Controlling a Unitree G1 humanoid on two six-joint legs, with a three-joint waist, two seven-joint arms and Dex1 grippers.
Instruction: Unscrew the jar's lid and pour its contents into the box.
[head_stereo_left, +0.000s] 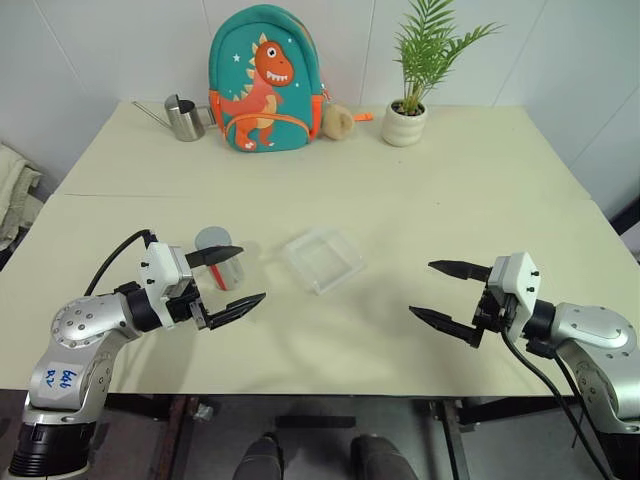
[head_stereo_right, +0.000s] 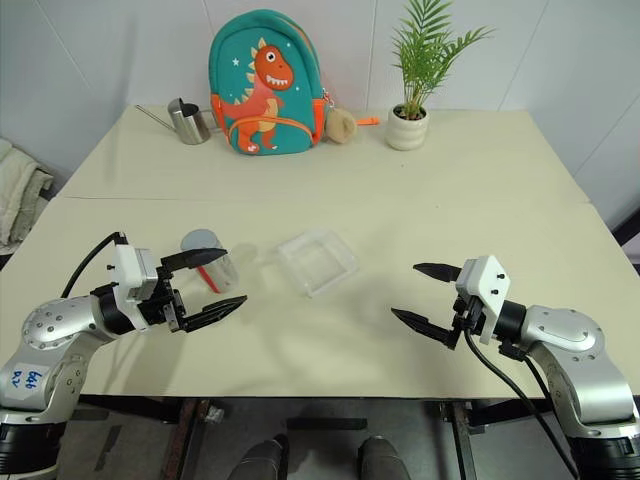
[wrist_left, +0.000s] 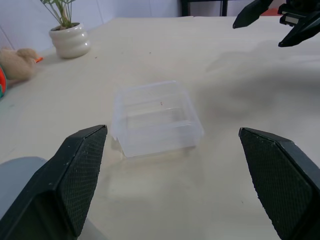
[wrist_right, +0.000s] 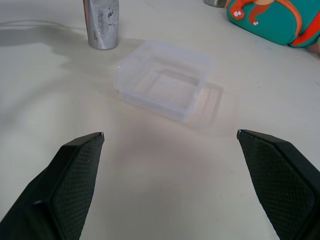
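Jar, grey lid on, stands on cream surface just behind left end effector, fingers spread wide, holding nothing. Clear box sits mid-surface, between both arms, apart from jar. Right end effector hovers near front edge, fingers wide, empty. Broad bare stretch separates box from dinosaur backpack, steel watering can, potted plant lining far edge.

Lower half of the jar behind the left gripper's jaws
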